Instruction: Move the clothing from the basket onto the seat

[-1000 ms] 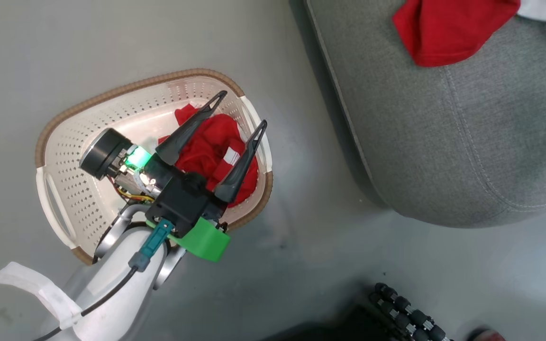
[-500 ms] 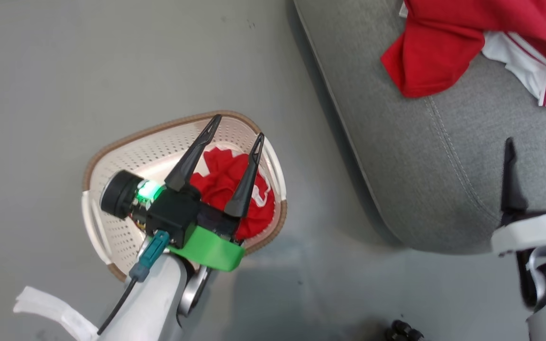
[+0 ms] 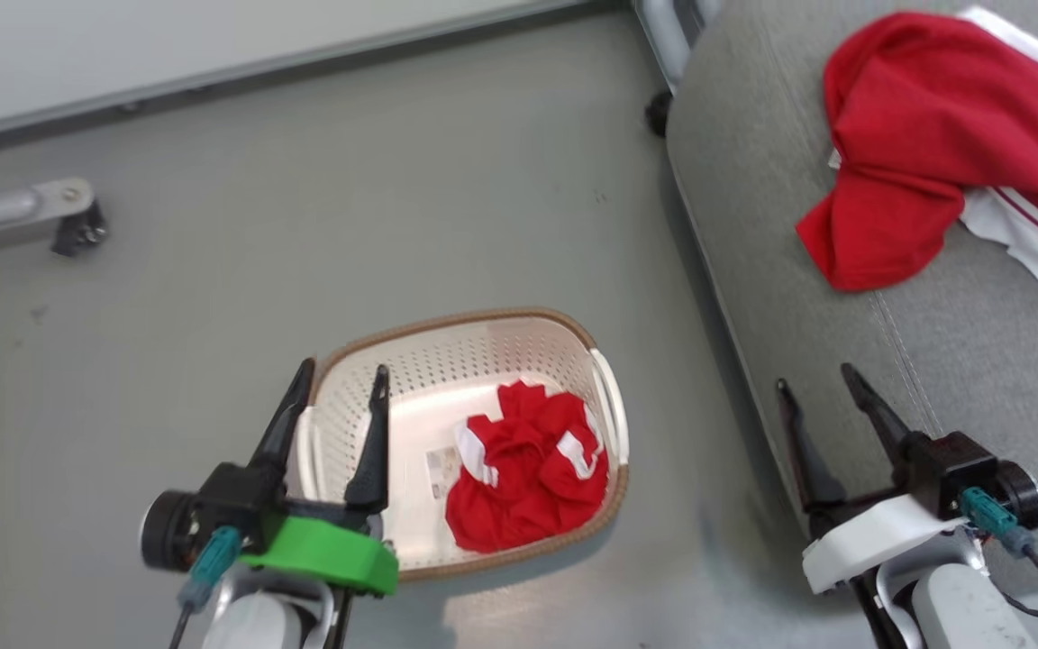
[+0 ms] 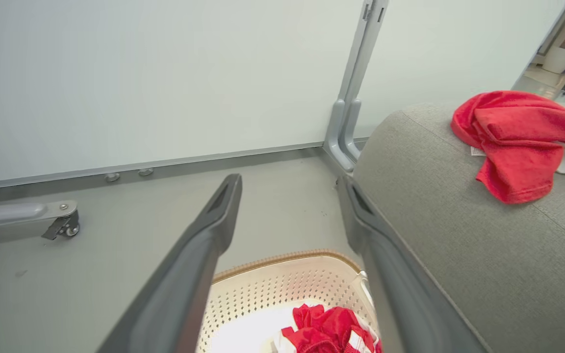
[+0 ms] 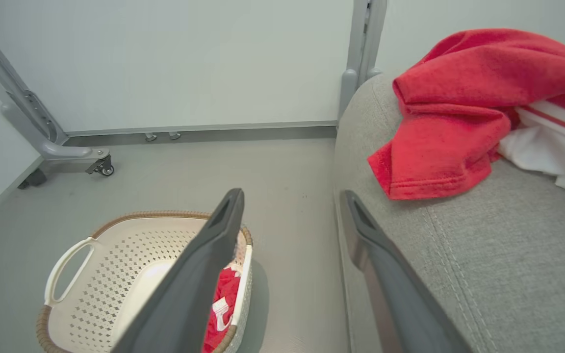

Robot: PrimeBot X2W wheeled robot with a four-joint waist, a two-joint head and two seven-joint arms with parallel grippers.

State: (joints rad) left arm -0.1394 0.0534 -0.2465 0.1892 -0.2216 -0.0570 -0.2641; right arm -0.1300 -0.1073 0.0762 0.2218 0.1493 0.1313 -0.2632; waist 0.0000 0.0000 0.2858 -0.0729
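The cream basket (image 3: 447,326) stands on the floor, and crumpled red shorts with white patches (image 3: 523,491) lie in its right half. A red top with white striped trim (image 3: 924,135) lies on the grey seat (image 3: 798,297). My left gripper (image 3: 343,370) is open and empty over the basket's left rim, left of the shorts. My right gripper (image 3: 814,377) is open and empty at the seat's front edge, well below the top. The left wrist view looks between the left gripper's fingers (image 4: 288,181) at the basket (image 4: 287,257) and shorts (image 4: 331,328). The right wrist view shows the top (image 5: 459,108).
A grey wheeled frame leg (image 3: 41,212) lies on the floor at the far left. A pale wall panel with a grey upright post (image 4: 356,98) closes the back. A black castor (image 3: 659,113) sits by the seat's far corner. Bare floor separates basket and seat.
The head camera has swung, shifting the whole picture. My left gripper has drawn back from over the shorts to the basket's left rim. My right gripper has come into view, open.
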